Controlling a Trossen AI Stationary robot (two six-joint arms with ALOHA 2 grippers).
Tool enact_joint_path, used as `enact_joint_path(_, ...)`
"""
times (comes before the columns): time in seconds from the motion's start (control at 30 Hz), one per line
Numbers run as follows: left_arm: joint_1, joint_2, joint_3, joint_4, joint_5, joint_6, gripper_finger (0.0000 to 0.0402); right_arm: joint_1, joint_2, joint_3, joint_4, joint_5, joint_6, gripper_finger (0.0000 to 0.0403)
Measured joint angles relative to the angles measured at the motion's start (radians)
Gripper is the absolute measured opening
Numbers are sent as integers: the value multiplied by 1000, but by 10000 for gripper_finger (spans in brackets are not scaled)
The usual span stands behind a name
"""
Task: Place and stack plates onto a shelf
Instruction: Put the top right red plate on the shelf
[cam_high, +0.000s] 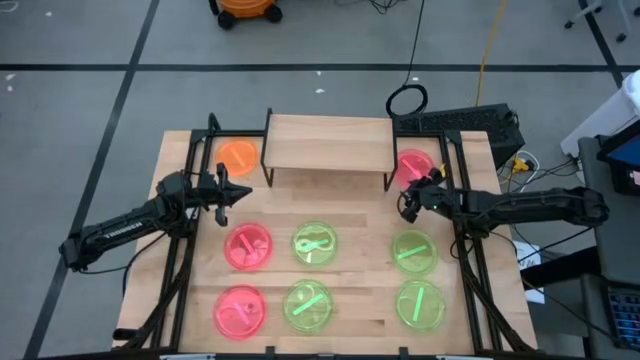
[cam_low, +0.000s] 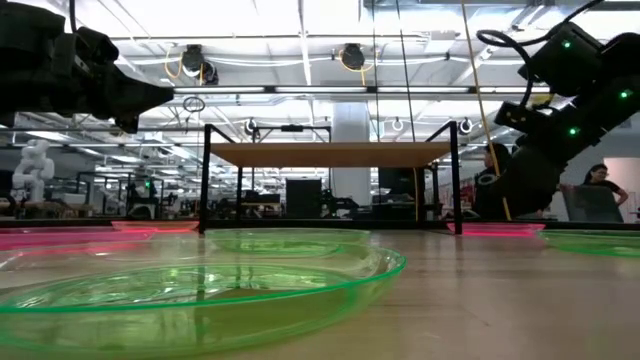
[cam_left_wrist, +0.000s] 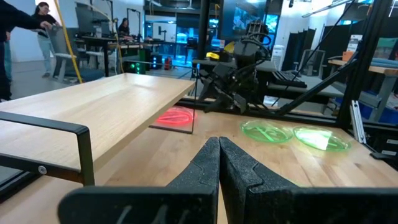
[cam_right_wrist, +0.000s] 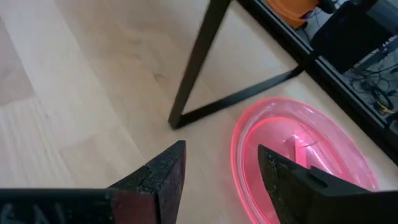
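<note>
A translucent neon-pink round plastic plate (cam_high: 412, 163) lies flat on the light-wood tabletop (cam_high: 350, 215), just beside the right-hand black legs of the small light-wood shelf (cam_high: 327, 142). The shelf's long axis runs across the tabletop from left to right, and its board is bare. The right claw (cam_high: 405, 200) sits just beside this plate on the near side, its fingers (cam_right_wrist: 158, 174) spread apart and gripping nothing. An orange round plate (cam_high: 238, 156) lies at the shelf's left end. The left claw (cam_high: 240, 192) hovers near it, clenched shut and empty. Two more pink plates (cam_high: 247, 246) and four neon-green plates (cam_high: 314, 245) lie in two rows nearer the front.
</note>
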Motion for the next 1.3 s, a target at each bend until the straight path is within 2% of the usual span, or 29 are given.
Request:
enact_joint_path(0.2,0,0,0,0,0,0,4,-6,106,70,-112,53,3,185)
enact_joint_path(0.53,0,0,0,0,0,0,4,-66,248,96,-106,43,22,185)
enact_joint_path(1.1,0,0,0,0,0,0,4,-155,392,103,-58,42,25,184)
enact_joint_path(1.3,0,0,0,0,0,0,4,-175,437,104,-34,42,25,151)
